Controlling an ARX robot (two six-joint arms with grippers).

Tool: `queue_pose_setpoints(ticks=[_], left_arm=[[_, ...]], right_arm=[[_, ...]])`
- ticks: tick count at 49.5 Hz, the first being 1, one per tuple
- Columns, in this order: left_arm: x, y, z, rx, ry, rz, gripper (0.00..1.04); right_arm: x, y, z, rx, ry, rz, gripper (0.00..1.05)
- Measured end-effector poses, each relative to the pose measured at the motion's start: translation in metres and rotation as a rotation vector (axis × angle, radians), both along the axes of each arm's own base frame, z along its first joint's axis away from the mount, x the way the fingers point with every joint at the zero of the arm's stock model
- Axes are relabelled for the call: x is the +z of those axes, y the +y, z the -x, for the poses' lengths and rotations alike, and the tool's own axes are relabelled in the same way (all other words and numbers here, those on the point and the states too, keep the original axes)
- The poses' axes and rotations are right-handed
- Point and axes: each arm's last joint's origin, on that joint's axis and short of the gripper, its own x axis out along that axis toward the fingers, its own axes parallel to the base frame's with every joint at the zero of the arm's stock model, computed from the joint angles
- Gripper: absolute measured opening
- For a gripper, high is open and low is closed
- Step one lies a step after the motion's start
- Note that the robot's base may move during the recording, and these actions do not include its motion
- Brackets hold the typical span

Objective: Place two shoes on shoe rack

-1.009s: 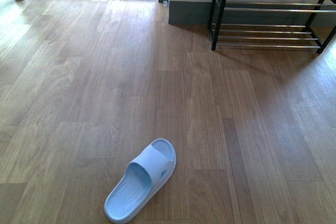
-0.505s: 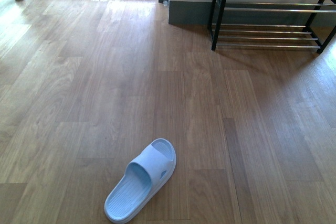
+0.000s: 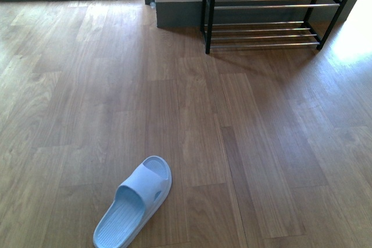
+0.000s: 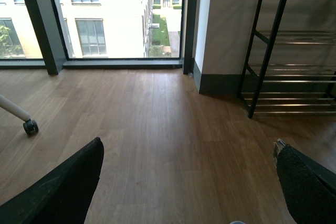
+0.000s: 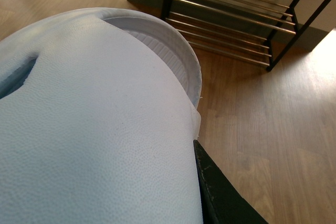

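One pale-blue slide (image 3: pixel 133 200) lies on the wooden floor at the lower left of the front view, far from the shoe rack (image 3: pixel 264 5), which stands against the wall at the upper right. Neither arm shows in the front view. A second pale-blue slide (image 5: pixel 94 129) fills the right wrist view, with my right gripper shut on it; one black finger (image 5: pixel 220 192) presses its side. The shoe rack (image 5: pixel 231 24) shows beyond it. My left gripper (image 4: pixel 189 182) is open above bare floor, with the shoe rack (image 4: pixel 283 51) ahead of it. No grey sneakers are in view.
A grey-skirted wall corner (image 3: pixel 177 10) stands beside the rack. Floor-to-ceiling windows (image 4: pixel 105 19) line the far side. A white caster leg (image 4: pixel 23 121) shows in the left wrist view. Wooden floor (image 3: pixel 244 143) stretches between slide and rack.
The front view has shifted: the rack and the slide on the floor now sit further left in the picture, and the rack's right end has come into sight.
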Motion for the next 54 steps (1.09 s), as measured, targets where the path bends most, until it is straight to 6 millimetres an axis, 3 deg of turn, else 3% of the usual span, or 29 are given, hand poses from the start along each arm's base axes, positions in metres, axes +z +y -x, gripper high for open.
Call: queue_pose_setpoints(ticks=[54], left_arm=[[0.0, 0.0001, 0.0, 0.003, 0.0, 0.0, 0.95]], right_arm=[[-0.0005, 0.0007, 0.0001, 0.007, 0.002, -0.002, 0.02]])
